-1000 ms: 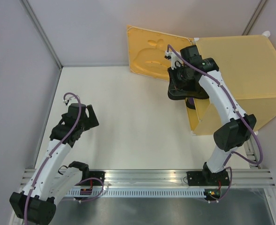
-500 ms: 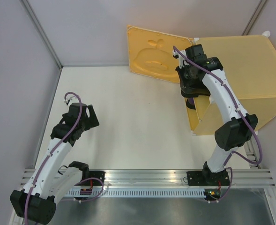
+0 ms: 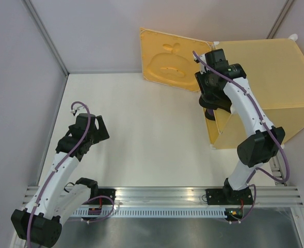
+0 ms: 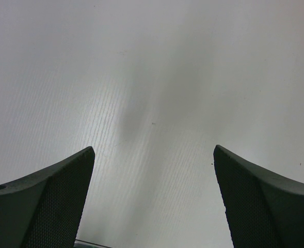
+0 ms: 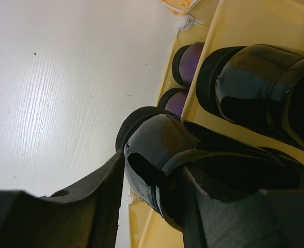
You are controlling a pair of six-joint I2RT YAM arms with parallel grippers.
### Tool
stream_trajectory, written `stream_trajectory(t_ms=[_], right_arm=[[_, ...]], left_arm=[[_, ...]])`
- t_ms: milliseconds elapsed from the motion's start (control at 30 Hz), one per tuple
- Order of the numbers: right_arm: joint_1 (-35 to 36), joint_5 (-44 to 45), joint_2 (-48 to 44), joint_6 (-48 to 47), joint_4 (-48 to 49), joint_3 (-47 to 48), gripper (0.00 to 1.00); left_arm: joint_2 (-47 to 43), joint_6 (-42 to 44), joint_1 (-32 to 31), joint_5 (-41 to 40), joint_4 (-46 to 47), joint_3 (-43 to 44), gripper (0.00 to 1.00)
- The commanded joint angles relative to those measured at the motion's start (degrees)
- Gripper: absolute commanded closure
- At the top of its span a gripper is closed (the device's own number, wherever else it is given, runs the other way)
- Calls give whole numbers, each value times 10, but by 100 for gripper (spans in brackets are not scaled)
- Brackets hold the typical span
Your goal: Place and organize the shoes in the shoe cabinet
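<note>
Where the right pincer point(image 5: 153, 178) closes, a black shoe point(image 5: 159, 135) lies clamped.

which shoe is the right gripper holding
The black shoe nearest the camera in the right wrist view, pinched in the right gripper. The other black shoe and both purple shoes sit untouched in the cabinet.

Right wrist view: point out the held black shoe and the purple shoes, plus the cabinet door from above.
held black shoe point(image 5: 157, 137), right wrist view, glossy rounded end.
purple shoes point(image 5: 192, 56), right wrist view, farther shoe's end.
cabinet door point(image 3: 166, 63), top external view, embossed motif.
</note>
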Motion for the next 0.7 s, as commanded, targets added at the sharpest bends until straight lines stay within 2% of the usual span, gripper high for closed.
stream_trajectory(t_ms=[0, 400, 667], right_arm=[[1, 29, -31, 20, 44, 1, 51], [21, 28, -93, 23, 106, -37, 17], [49, -6, -138, 21, 164, -56, 6]], left_arm=[[-1, 22, 3, 4, 18, 0, 2], [-1, 24, 3, 8, 18, 0, 2], [0, 25, 3, 14, 19, -1, 2]])
